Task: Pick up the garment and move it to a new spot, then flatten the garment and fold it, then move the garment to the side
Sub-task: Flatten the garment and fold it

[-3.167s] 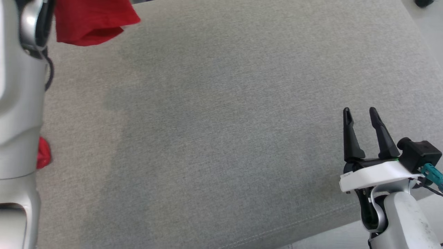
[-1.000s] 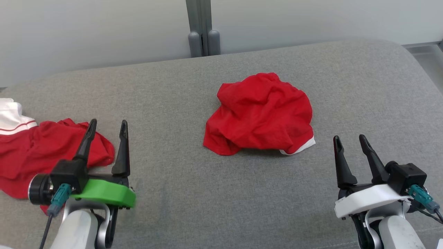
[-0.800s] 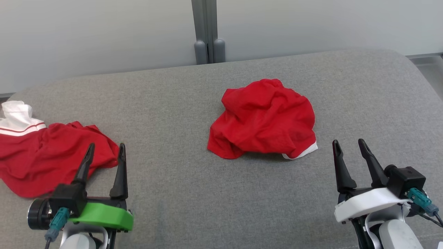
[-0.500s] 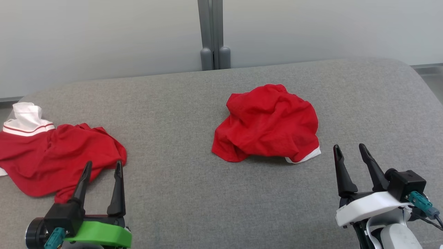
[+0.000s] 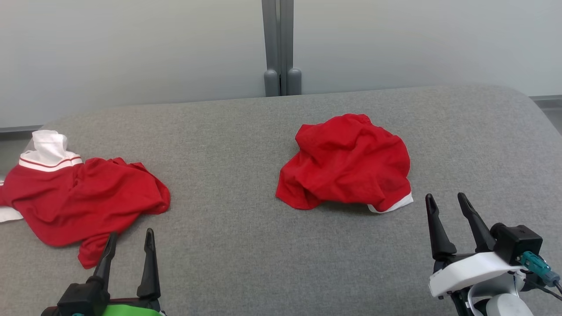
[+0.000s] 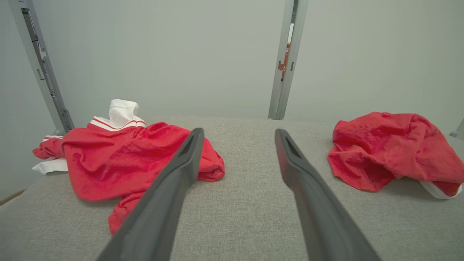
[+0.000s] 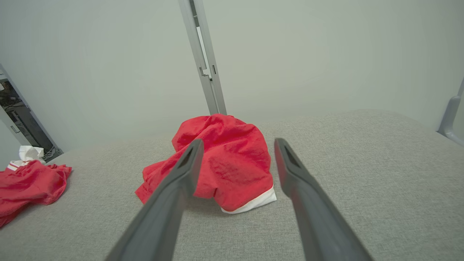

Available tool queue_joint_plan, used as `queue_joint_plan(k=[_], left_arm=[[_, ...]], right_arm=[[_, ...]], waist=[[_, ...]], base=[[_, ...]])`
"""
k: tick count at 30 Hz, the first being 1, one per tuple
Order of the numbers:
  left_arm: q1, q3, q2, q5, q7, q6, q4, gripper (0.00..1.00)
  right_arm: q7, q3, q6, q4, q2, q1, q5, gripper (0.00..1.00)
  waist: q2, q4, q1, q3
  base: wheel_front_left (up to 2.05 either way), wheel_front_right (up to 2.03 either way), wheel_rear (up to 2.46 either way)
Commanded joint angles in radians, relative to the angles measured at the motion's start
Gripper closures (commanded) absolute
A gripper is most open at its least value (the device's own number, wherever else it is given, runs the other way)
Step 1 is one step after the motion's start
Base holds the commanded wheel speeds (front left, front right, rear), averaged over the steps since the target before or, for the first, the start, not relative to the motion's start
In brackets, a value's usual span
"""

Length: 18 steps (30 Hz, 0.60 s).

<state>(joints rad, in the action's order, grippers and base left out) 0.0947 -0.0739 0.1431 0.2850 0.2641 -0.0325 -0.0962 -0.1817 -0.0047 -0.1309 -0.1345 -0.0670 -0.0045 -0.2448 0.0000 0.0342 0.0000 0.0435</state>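
my left gripper point(image 5: 131, 235): fingers spread, empty | my right gripper point(image 5: 444, 196): spread, empty | crumpled red garment point(image 5: 347, 162) on grey cushion point(image 5: 228, 131), untouched

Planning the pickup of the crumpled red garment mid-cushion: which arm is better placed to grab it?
Right, probably. The open right tool points at the crumpled garment, near its white-edged corner; the open left tool sits farther off, in front of the white-collared garment.

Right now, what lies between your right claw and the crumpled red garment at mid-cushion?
Nothing but bare grey cushion separates the right claw, open and empty, from the crumpled red garment; the head view shows it.
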Motion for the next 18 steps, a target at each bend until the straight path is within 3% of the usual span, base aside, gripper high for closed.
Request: queue_joint_plan(k=[1,18], left_arm=[[0.017,0.002,0.001,-0.014,0.0,-0.003,-0.003,0.0],[-0.003,-0.003,0.013,-0.026,0.0,0.0,-0.026,0.0]], right_arm=[[0.004,-0.002,0.0,0.005,-0.002,0.014,-0.002,0.0],[0.019,-0.006,0.0,0.012,-0.014,0.04,0.003,0.0]], waist=[[0.0,0.003,0.0,0.002],[0.0,0.005,0.0,0.01]], base=[[0.0,0.0,0.0],[0.0,0.0,0.0]])
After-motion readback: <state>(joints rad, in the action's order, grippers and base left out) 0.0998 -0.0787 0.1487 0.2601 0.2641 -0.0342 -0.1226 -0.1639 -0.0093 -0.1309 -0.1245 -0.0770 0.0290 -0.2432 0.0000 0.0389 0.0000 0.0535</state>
